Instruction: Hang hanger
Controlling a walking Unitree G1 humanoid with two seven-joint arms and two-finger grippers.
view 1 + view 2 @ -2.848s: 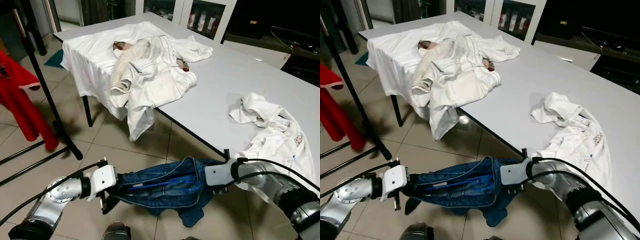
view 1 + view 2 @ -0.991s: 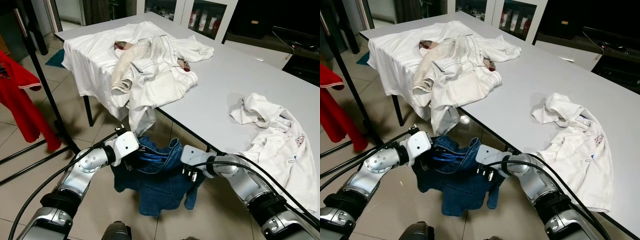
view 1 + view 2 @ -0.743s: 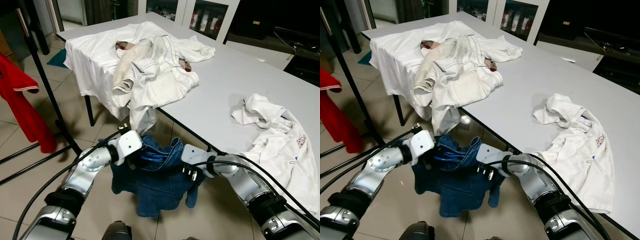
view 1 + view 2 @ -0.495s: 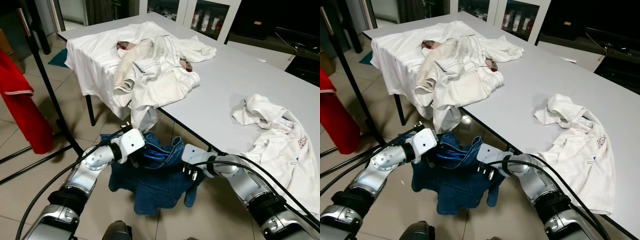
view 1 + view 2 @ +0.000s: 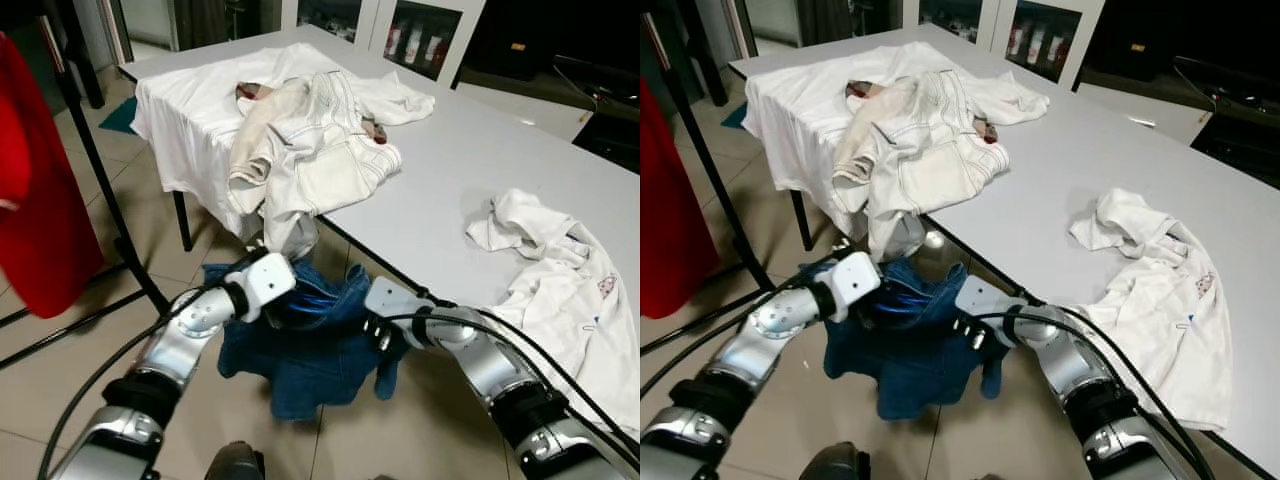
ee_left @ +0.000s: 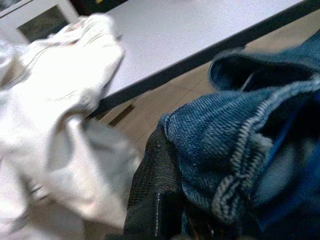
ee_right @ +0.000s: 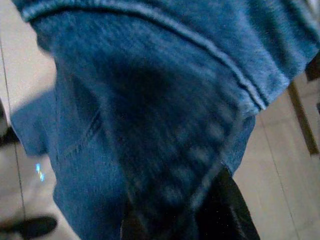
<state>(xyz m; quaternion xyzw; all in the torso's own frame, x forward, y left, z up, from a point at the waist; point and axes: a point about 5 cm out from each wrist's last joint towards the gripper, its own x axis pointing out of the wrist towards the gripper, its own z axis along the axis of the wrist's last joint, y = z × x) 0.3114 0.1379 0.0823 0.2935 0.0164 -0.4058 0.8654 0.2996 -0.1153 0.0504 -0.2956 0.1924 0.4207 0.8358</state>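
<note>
A blue denim garment (image 5: 310, 350) hangs bunched between my two grippers, just below the grey table's near edge (image 5: 400, 275). Thin blue bars of a hanger (image 5: 902, 300) peek out of its folds near the left gripper. My left gripper (image 5: 283, 300) is buried in the denim's left side and shut on it; in the left wrist view a black finger (image 6: 155, 195) presses against the denim hem (image 6: 240, 150). My right gripper (image 5: 372, 322) holds the garment's right side, with denim (image 7: 150, 100) draped over its fingertips (image 7: 225, 210).
A black clothes-rack pole (image 5: 100, 180) stands at the left with a red garment (image 5: 35, 200) on it. On the table lie a pile of white clothes (image 5: 310, 140) and a crumpled white shirt (image 5: 560, 270). Glass-door cabinets (image 5: 420, 35) stand behind; tiled floor lies below.
The arms, spread wide 2.8 s ago, have come close together, so the denim now bunches and sits higher by the table edge. The camera has shifted; the red garment looms larger.
</note>
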